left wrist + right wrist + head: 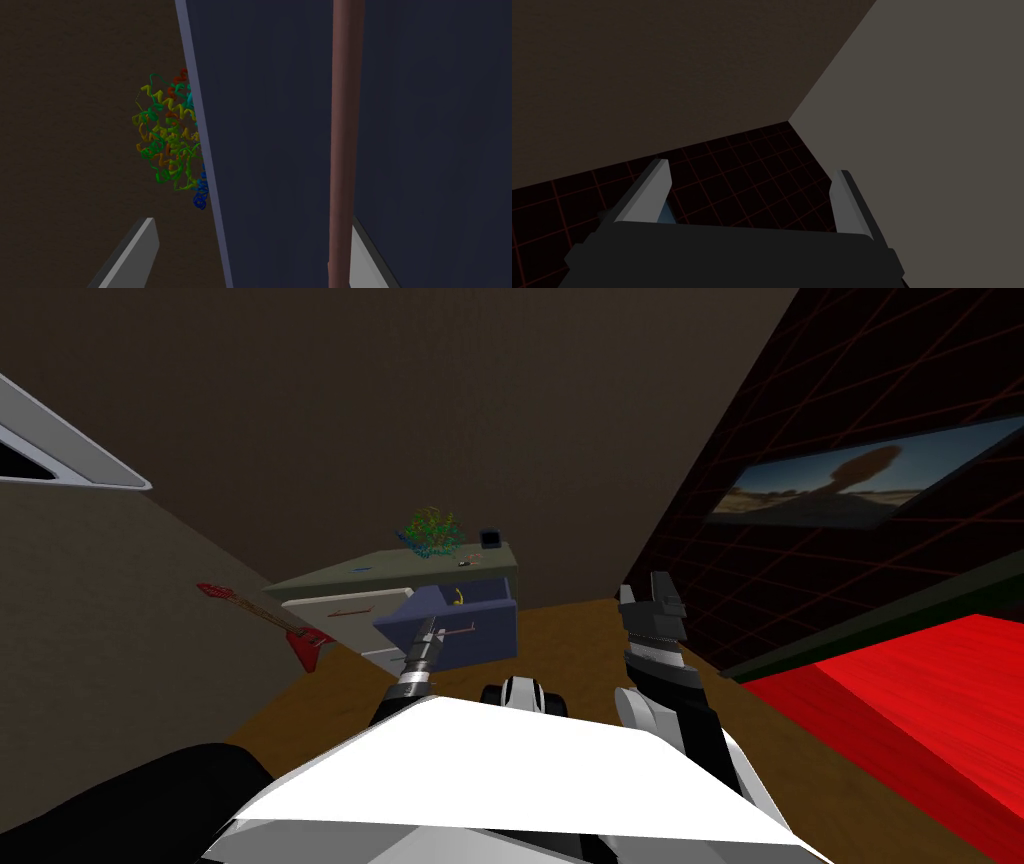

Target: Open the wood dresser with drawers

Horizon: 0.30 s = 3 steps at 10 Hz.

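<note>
The dresser (pixel 345 606) stands against the wall ahead and to my left, with pale drawer fronts under a grey-green top. Its upper right drawer (pixel 490 628) is dark blue and stands pulled well out of the frame; the drawers beside and below it are flush.

The left gripper (pixel 252 225) is at that drawer's front with its fingers spread wide. The reddish-brown bar handle (pixel 345 125) runs between them. It lies right against one finger (pixel 367 255), possibly touching it, though the angle is too tight to be sure. The other finger (pixel 135 250) stands well clear of it, past the drawer's edge.

A many-coloured tangle of ribbons (pixel 430 533) sits at the far edge of the dresser's top. A small dark box (pixel 490 537) sits at the top's far right corner.

A red guitar (pixel 300 638) hangs on the wall left of the dresser, and a red bed (pixel 900 718) lies well off to the right.

The right gripper (pixel 645 593) is raised above the brown floor (pixel 570 638), its fingers apart and nothing between them.
</note>
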Available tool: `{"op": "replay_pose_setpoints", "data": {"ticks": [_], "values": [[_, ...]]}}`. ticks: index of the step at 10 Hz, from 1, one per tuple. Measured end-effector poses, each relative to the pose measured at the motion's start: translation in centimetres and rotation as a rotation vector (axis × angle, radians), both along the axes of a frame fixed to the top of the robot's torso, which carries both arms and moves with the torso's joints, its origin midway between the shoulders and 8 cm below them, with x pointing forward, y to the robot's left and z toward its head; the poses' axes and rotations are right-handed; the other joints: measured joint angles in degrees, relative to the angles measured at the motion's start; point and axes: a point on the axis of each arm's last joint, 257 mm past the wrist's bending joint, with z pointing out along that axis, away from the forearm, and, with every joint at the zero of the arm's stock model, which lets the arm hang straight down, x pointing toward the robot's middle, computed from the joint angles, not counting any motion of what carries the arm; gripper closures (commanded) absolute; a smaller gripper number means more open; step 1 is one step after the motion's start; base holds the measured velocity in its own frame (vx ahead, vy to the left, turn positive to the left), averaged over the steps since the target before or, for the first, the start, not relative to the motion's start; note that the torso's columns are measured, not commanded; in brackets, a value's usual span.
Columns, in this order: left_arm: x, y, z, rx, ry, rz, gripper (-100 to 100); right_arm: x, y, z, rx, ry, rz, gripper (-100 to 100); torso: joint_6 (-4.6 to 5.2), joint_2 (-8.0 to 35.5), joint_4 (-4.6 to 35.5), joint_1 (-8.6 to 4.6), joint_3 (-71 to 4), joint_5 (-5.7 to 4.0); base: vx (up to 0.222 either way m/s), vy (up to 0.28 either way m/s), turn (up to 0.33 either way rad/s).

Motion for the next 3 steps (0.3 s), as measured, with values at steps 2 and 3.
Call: {"op": "replay_pose_setpoints", "data": {"ticks": [2,3], "values": [[-0.01,0.01,-0.09,-0.001,0.002,0.000,0,0.00,0.00,0.00,0.000,0.000,0.000,0,0.00,-0.07,-0.03,0.03,-0.04,0.02,0.000,0.000,0.000],[-0.02,0.01,-0.11,-0.001,0.003,0.000,0,0.00,0.00,0.00,0.000,0.000,0.000,0,0.00,-0.08,-0.04,0.04,-0.04,0.03,0.000,0.000,0.000]]}}
